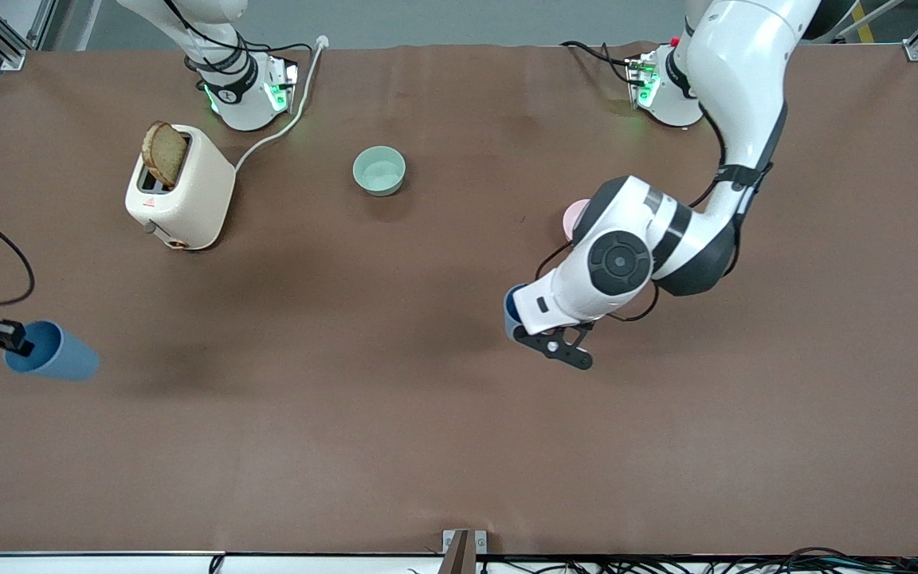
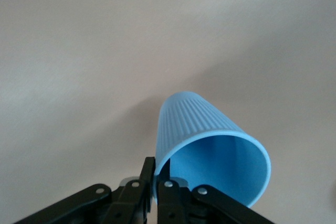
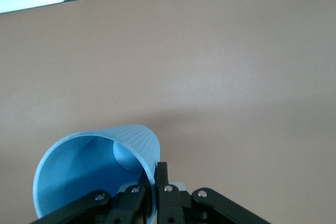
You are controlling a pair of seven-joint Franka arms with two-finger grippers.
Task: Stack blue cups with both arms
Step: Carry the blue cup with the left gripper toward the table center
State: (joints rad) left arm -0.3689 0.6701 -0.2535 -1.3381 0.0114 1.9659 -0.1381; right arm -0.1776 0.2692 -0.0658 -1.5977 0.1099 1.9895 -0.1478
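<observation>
Scene: Two white Franka arms work over a brown tabletop [image 1: 395, 414], each carrying one ribbed matte blue plastic tumbler.
Right tool: The right tool [image 3: 156, 184] is clamped shut on the rim of its blue cup [image 1: 52, 351], one finger inside the wall and one outside. The cup hangs tilted in the air over the right arm's end of the tabletop.
Left tool: The left tool [image 2: 153, 182] is pinched shut on the rim of the other blue cup [image 2: 210, 150] in the same way. It hangs over the middle of the tabletop, toward the left arm's end.
Key relation: The two cups are well apart, with bare tabletop between them. The right arm's cup lies steeply tipped, its mouth toward the tool and its base pointing toward the other arm. Stacking likely calls for both arms to close that gap and line up one base with the other mouth.
What the views differ on: The front view shows only a sliver of the left arm's cup [image 1: 512, 315] under the wrist; the left wrist view shows its open mouth and ribbed wall in full.
Bystanders: A cream toaster [image 1: 180, 191] holding a slice of bread, a mint-green bowl [image 1: 379, 170] and a part-hidden pink bowl [image 1: 574, 215] sit nearer the bases.
</observation>
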